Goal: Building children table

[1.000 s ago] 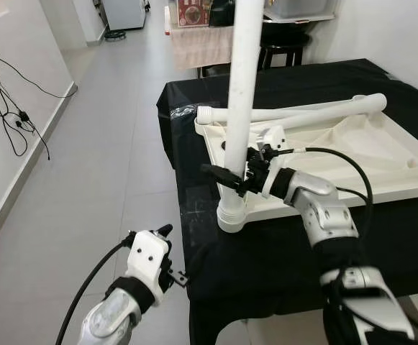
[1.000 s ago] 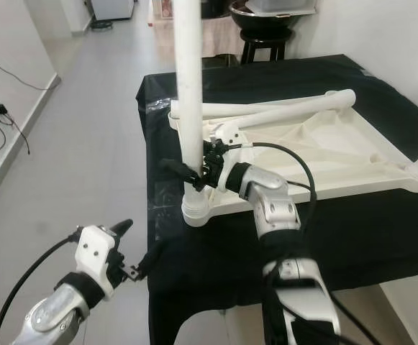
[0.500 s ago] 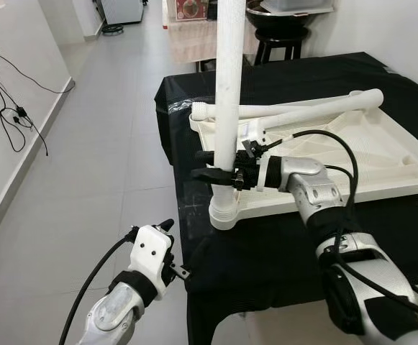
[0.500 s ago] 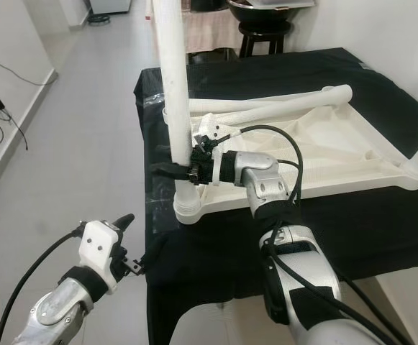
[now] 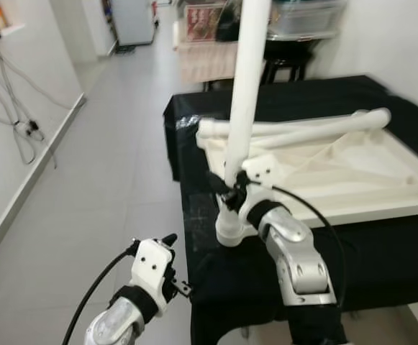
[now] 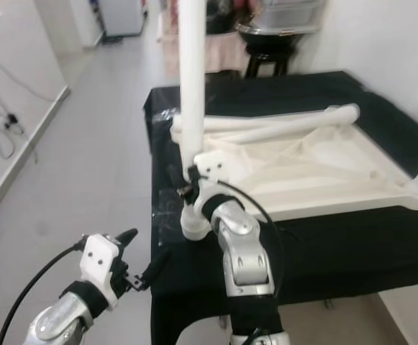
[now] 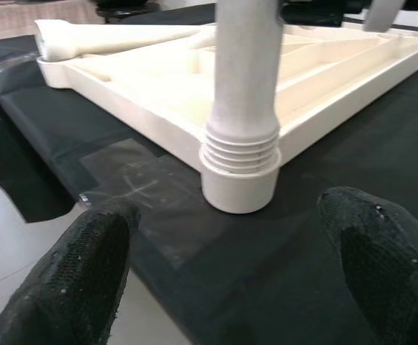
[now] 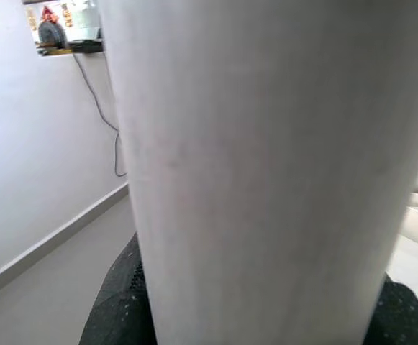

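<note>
A white children's table top [image 5: 352,176] lies upside down on a black-covered table [image 5: 381,244]. One white leg [image 5: 246,86] stands upright in the near-left corner socket [image 5: 230,228]. Two loose legs [image 5: 302,128] lie across the far side of the top. My right gripper [image 5: 226,188] is shut on the upright leg just above the socket; in the right wrist view the leg [image 8: 266,165] sits between black fingers [image 8: 119,305]. My left gripper [image 6: 142,250] hangs open in front of the table's front-left corner, facing the socket [image 7: 239,180], apart from it.
Grey floor [image 5: 101,172] runs along the left of the table. Cables [image 5: 21,129] hang on the left wall. A dark stool [image 6: 262,54] and a cloth-draped stand [image 5: 205,61] are behind the table. A white wall [image 5: 403,50] borders the right.
The camera has shifted. My right forearm has swung round and now reaches the leg from the near side, still holding it. The leg's top leans more to the right. The left arm is hardly moved.
</note>
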`<state>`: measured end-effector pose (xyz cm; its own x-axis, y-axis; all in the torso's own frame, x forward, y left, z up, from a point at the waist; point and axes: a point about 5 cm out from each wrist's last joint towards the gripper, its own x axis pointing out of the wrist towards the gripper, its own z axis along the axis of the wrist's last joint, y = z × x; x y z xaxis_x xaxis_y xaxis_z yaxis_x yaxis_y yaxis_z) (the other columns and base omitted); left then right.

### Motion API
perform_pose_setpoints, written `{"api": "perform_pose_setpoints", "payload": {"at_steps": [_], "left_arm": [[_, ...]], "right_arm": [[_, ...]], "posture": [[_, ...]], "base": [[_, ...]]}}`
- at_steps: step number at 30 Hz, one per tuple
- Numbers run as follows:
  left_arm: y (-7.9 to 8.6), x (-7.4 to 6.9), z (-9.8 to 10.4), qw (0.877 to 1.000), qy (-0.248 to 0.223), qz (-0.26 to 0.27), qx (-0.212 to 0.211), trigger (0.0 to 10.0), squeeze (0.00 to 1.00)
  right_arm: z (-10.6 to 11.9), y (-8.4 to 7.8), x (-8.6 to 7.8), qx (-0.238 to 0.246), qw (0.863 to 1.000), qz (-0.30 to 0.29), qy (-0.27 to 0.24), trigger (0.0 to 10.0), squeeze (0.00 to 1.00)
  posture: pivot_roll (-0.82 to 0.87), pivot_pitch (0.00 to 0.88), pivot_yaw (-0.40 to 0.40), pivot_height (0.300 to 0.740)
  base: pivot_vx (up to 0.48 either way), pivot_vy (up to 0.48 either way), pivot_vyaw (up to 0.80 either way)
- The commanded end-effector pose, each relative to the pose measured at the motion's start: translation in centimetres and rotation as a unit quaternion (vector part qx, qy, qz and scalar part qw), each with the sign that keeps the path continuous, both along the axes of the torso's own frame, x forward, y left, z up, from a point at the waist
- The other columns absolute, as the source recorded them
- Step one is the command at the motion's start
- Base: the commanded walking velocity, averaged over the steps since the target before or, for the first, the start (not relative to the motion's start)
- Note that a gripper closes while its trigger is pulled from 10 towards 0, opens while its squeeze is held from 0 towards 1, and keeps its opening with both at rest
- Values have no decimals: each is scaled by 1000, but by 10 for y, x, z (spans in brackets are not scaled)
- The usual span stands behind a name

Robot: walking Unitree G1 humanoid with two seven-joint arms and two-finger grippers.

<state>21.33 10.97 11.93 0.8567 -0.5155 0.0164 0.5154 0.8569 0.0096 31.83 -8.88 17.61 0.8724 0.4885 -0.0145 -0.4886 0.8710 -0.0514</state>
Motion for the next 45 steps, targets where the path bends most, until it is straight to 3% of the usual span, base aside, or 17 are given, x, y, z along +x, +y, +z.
{"api": "perform_pose_setpoints", "payload": {"at_steps": [1, 2, 4, 5, 6, 7, 10, 11, 17, 21, 22, 29, 37, 38, 39, 40, 45], "left_arm": [[2, -1, -4, 1000, 10, -1, 5, 10000, 0], [2, -4, -4, 1000, 14, 2, 0, 10000, 0], [2, -4, -4, 1000, 14, 2, 0, 10000, 0], [2, -6, -3, 1000, 17, 4, -11, 10000, 0], [2, -6, -3, 1000, 17, 4, -11, 10000, 0], [0, -6, -1, 1000, 16, -1, -15, 10000, 0], [2, -5, 0, 1000, 14, -1, -12, 10000, 0], [3, -5, 0, 1000, 13, 1, -10, 10000, 0], [6, -2, -3, 1000, 13, 13, -3, 10000, 0], [7, -1, -4, 1000, 14, 18, -2, 10000, 0], [7, -2, -5, 1000, 15, 20, -2, 10000, 0], [7, -2, -5, 1000, 18, 17, -6, 10000, 0], [5, -2, -4, 1000, 19, 8, -12, 10000, 0], [6, -2, -4, 1000, 18, 10, -12, 10000, 0], [6, -2, -4, 1000, 18, 10, -12, 10000, 0], [7, -3, -3, 1000, 16, 12, -11, 10000, 0], [10, 0, -3, 1000, 16, 12, -8, 10000, 0]], "right_arm": [[-43, -13, -2, -27, 994, -22, 101, 0, 0], [-40, -11, 2, -18, 995, -3, 100, 10000, 0], [-40, -11, 2, -18, 995, -3, 100, 10000, 0], [-32, -7, 10, -3, 996, 33, 87, 10000, 655], [-32, -7, 10, -3, 996, 33, 87, 10000, 655], [2, 10, 26, 54, 984, 168, 31, 10000, 1000], [24, 20, 30, 55, 946, 320, -7, 10000, 757], [29, 22, 25, 40, 927, 373, -14, 10000, 0], [27, 27, 20, -18, 869, 494, 10, 10000, 0], [23, 30, 26, -15, 864, 501, 40, 10000, 0], [20, 29, 28, -11, 868, 495, 50, 0, 0], [16, 17, 31, 6, 865, 499, 52, 0, 0], [0, -16, 17, 3, 912, 408, 51, 0, 0], [-9, -12, 11, -2, 942, 329, 59, 0, 0], [-9, -12, 11, -2, 942, 329, 59, 0, 0], [-18, -9, 11, 30, 990, 120, 73, 0, 0], [-42, -2, -25, 23, 994, -19, 105, 0, 0]], "posture": [[-17, 112, 26, 740], [-15, 127, 32, 740], [-15, 127, 32, 740], [-6, 135, 32, 740], [-6, 135, 32, 740], [7, 134, 32, 740], [15, 130, 33, 740], [23, 121, 31, 740], [44, 98, 19, 740], [51, 92, 18, 740], [51, 87, 18, 740], [32, 88, 30, 740], [18, 100, 21, 740], [11, 105, 14, 740], [11, 105, 14, 740], [2, 117, 13, 740], [-26, 110, 32, 740]], "base": [[0, 0, 0], [0, 0, 0], [0, 0, 0], [0, 0, 0], [0, 0, 0], [0, 0, 0], [0, 0, 0], [0, 0, 0], [0, 0, 0], [0, 0, 0], [0, 0, 0], [0, 0, 0], [0, 0, 0], [0, 0, 0], [0, 0, 0], [0, 0, 0], [0, 0, 0]]}}
